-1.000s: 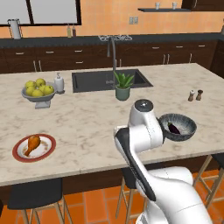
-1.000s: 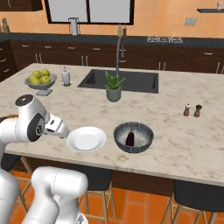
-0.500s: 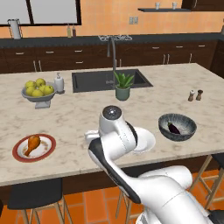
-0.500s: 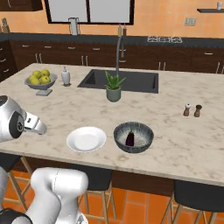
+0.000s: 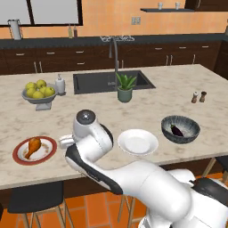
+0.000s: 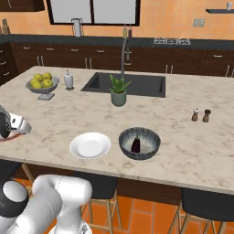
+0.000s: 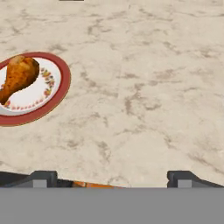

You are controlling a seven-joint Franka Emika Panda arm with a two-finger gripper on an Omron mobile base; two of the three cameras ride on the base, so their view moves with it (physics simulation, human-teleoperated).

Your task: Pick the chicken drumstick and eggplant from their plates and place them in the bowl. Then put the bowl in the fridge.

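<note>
Swinging leftward across both base views since a second ago, the white arm now carries its tool (image 7: 111, 177) near the red-rimmed speckled plate (image 5: 20, 156). Its jaws stand wide apart, holding nothing. The glossy orange-brown chicken drumstick (image 7: 18, 76) lies on that plate at the hand view's left edge. The small dark purple eggplant (image 5: 177, 130) already sits in the mottled dark grey bowl (image 5: 192, 131), right of the plain white plate (image 5: 138, 142) on the marble counter (image 5: 147, 107). Best to centre over the thick meaty end, then descend squarely before closing.
</note>
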